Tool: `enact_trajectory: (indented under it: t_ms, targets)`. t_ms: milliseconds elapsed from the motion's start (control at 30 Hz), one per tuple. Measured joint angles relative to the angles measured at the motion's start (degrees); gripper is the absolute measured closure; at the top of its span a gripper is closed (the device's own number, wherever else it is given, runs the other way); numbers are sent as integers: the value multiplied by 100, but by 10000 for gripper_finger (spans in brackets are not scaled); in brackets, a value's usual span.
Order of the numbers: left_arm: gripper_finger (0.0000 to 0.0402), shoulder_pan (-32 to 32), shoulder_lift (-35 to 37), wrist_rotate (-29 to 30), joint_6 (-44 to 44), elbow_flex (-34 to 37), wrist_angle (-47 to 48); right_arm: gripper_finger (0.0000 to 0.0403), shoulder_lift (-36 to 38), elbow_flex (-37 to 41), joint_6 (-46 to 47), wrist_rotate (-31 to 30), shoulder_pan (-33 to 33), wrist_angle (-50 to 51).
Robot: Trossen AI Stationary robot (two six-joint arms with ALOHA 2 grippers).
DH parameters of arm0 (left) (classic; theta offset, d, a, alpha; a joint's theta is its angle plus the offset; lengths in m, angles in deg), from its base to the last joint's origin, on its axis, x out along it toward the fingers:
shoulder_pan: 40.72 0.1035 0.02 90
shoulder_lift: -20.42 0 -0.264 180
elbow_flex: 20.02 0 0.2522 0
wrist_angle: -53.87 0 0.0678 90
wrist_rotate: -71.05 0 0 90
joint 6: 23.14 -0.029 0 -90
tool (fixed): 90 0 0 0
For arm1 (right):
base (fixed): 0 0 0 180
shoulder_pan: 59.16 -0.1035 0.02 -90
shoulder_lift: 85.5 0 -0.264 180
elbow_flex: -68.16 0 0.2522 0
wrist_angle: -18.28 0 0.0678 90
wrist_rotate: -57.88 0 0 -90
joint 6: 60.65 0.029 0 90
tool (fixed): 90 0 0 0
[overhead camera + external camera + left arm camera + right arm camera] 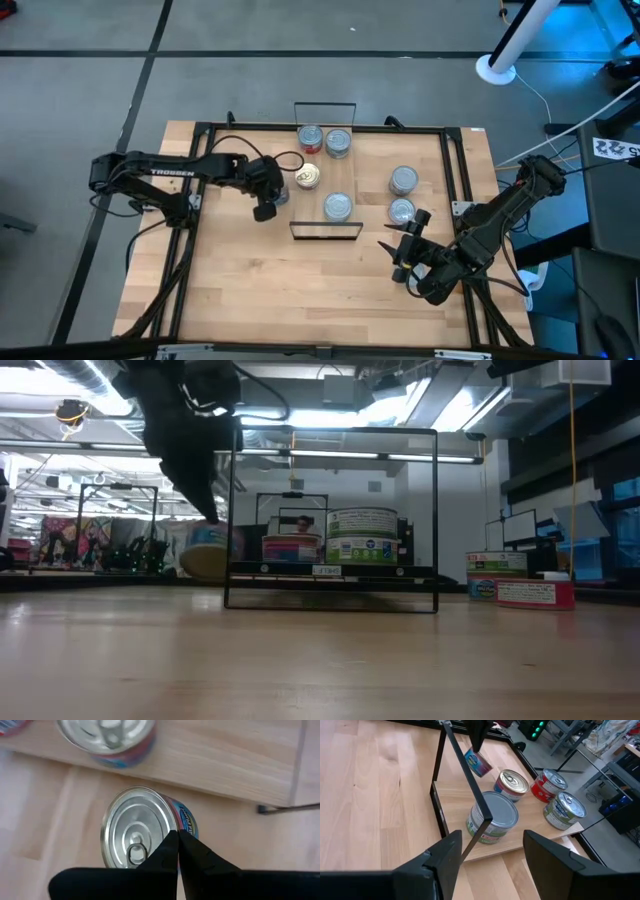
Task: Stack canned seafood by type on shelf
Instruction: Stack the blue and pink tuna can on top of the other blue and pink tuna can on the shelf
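Dark right gripper [405, 248] hangs with fingers spread, holding nothing, over bare pale wood near the table's right edge. On the narrow board shelf [350, 180] stand four round ribbed tins [338, 206]; two more [403, 180] sit beside it. From the left wrist, the left gripper [177, 836] is pinched shut on a blue-labelled silver tin [140, 827].

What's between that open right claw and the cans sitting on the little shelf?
From the right wrist view, only the shelf's black wire end frame and bare tabletop.

Four tins [338, 207] sit on the shelf [326, 175] atop the table [270, 280].
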Motion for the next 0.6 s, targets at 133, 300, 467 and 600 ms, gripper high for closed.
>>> enact_trajectory:
  t_ms: [133,300,467,600]
  targets:
    - [401,0,0,-500,248,-45,201,189,0,0,1,47,2,2]
    - [401,0,0,-1236,331,-49,336,189,0,2,2,200,1,1]
    - [401,0,0,-1961,328,-49,331,189,0,2,2,214,2,0]
    - [401,0,0,-2009,369,-49,327,189,0,0,2,214,1,0]
